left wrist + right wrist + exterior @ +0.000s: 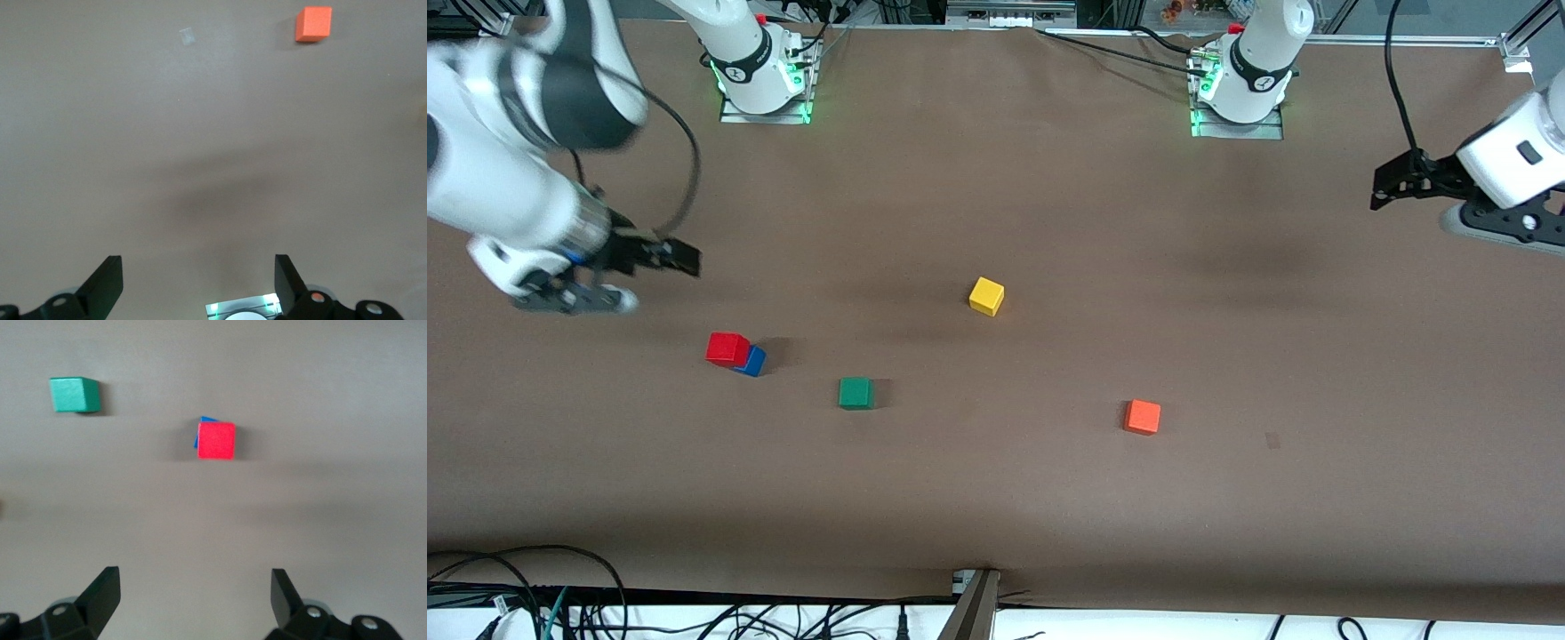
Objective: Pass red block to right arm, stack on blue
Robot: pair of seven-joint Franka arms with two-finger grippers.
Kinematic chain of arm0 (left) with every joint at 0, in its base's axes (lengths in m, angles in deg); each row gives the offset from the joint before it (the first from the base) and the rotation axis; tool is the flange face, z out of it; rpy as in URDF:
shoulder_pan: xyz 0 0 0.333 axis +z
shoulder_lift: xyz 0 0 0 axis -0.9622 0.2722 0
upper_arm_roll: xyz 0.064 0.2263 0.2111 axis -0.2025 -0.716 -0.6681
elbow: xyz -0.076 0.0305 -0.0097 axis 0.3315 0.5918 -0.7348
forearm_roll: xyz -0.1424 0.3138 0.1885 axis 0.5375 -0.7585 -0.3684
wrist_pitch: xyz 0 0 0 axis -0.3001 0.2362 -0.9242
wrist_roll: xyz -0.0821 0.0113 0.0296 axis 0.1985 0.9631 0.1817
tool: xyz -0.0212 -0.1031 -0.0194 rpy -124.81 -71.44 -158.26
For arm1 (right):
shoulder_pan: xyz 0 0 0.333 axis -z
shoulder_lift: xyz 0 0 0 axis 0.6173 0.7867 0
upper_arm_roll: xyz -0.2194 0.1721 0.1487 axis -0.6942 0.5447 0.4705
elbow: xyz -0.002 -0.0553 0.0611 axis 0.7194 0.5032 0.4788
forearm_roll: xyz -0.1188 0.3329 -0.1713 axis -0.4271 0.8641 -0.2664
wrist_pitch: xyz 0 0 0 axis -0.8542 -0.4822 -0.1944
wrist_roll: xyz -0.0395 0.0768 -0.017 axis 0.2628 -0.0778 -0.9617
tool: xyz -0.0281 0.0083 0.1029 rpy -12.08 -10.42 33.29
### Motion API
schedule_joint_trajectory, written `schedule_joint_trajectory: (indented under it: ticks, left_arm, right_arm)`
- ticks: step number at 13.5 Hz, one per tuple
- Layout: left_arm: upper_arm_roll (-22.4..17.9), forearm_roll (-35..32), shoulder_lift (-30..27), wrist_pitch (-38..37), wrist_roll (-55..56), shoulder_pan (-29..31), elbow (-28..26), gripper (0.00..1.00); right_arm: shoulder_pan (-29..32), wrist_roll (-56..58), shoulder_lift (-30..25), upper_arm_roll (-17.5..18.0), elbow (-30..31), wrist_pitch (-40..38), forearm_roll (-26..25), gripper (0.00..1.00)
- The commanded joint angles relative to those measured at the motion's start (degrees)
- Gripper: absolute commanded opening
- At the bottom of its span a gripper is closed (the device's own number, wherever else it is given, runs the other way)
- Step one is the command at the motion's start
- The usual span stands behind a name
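Note:
The red block (pixel 727 348) sits on top of the blue block (pixel 753 363), slightly askew, toward the right arm's end of the table. In the right wrist view the red block (pixel 216 441) covers the blue block (pixel 203 422) except for a thin edge. My right gripper (pixel 683 258) is open and empty, up over bare table between the stack and the right arm's base; its tips also show in its own wrist view (pixel 193 587). My left gripper (pixel 1380 188) is open and empty, over the left arm's end of the table, and also shows in its own wrist view (pixel 199 277).
A green cube (pixel 855 393) lies beside the stack, toward the table's middle. A yellow cube (pixel 986 295) lies mid-table. An orange cube (pixel 1142 416) lies toward the left arm's end and shows in the left wrist view (pixel 313 24). Cables run along the table's front edge.

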Motion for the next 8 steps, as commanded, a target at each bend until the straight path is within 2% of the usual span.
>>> schedule_joint_trajectory:
  ticks: [1, 2, 4, 6, 8]
  left_arm:
    - [-0.7, 0.7, -0.6, 0.9, 1.9, -1.4, -0.8, 1.00]
    - [-1.2, 0.7, -0.7, 0.9, 3.1, -2.0, -0.8, 1.00]
    - [-4.7, 0.6, -0.7, 0.9, 4.0, -6.3, -1.1, 1.00]
    - [-4.8, 0.5, -0.6, 0.9, 3.9, -6.5, -0.9, 1.00]
    - [-4.7, 0.1, -0.4, 0.9, 3.7, -6.6, -0.8, 1.00]
  right_arm:
    - [0.0, 0.0, 1.9, -0.7, -12.7, -10.2, -2.0, 1.00]
    - [0.0, -0.7, 2.0, -0.7, -14.5, -10.6, -3.0, 1.00]
    - [0.4, -1.2, 3.4, -0.9, -14.6, -10.4, -3.5, 1.00]
    - [-0.1, -1.2, 2.8, -0.7, -14.7, -11.1, -5.9, 1.00]
    - [0.1, -1.8, 1.8, -1.1, -14.3, -11.6, -4.4, 1.00]
